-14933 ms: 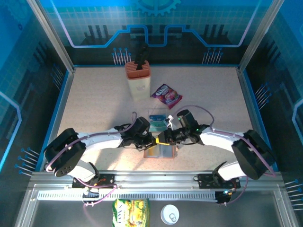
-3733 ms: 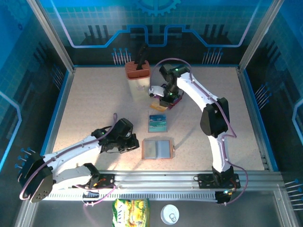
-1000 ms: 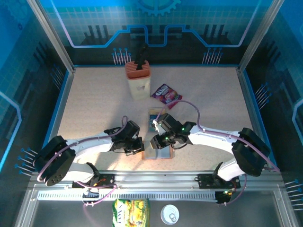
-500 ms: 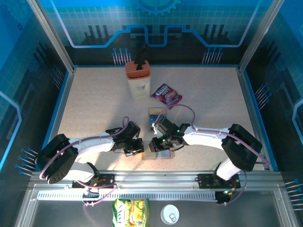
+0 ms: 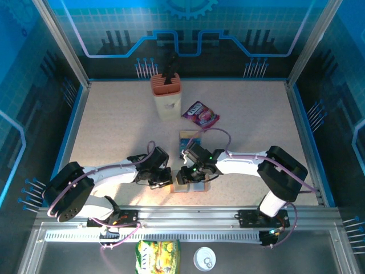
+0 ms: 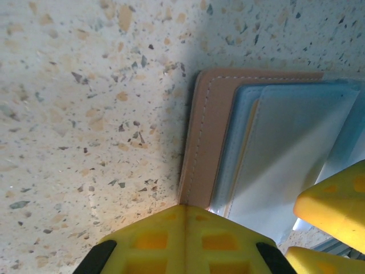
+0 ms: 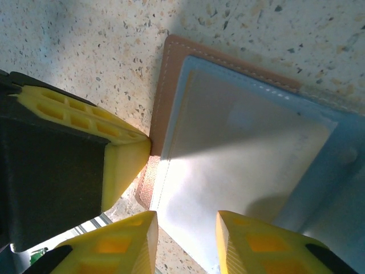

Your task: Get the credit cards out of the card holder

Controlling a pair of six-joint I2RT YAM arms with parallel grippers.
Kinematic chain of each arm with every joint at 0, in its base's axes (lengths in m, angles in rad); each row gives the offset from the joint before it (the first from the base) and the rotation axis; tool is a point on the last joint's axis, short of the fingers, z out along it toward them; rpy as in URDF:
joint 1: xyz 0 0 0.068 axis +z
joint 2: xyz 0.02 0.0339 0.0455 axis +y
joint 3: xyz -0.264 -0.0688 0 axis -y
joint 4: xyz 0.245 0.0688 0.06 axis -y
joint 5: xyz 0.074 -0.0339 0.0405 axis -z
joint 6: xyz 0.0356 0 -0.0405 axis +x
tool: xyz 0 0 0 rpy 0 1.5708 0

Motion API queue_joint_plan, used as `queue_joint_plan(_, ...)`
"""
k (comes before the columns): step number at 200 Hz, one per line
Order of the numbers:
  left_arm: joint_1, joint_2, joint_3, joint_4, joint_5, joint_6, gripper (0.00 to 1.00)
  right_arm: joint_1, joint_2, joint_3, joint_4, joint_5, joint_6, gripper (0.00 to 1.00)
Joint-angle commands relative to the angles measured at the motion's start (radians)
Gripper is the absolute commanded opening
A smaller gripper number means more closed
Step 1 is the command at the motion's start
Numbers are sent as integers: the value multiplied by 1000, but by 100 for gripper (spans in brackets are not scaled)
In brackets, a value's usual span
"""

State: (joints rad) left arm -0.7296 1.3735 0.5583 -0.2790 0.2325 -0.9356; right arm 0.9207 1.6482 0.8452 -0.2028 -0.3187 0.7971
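Reaching into the open card holder (image 5: 192,185) for a card
My left hand (image 6: 182,240), fingers together, sat against its leather edge on the desk (image 5: 114,125); my right hand (image 7: 185,231), fingers apart, hovered over the sleeves, and I judged it next had to pinch a card's edge

This is a robotics lab cell, not anyone's home. A speckled stone-look table (image 5: 114,125) sits boxed in by aluminium posts (image 5: 60,43), with blue see-through panels at 9, 12 and 3 o'clock. The back panel (image 5: 188,23) is printed with a gear and circuit lines. At 6 o'clock a slotted metal rail (image 5: 188,220) carries two white arms, the left arm (image 5: 108,174) and the right arm (image 5: 251,162), both trailing loose purple cable. The things set out are test props: a knife block (image 5: 166,97) towards 12 o'clock, a purple snack packet (image 5: 200,113) beside it, a card holder (image 5: 199,185) near the rail, and a green bag (image 5: 157,254) and a can (image 5: 204,258) outside it.
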Motion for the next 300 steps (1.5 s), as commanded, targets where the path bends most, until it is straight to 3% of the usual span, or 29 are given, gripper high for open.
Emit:
queue_joint_plan(1,-3,10,-11,-45,-19,19,4,-17,-6,-3,-30,12,13,33)
queue_joint_plan(122,-4,-3,7,-70,-28,18,4,-69,-31,-80,22,-55,0,32)
queue_joint_plan(186,-3,-105,85,-155,-57,20,5,-118,-37,-175,190,-163,20,31)
queue_joint_plan(300,-41,-17,39,89,16,-89,18,-164,-18,-284,401,-267,76,30)
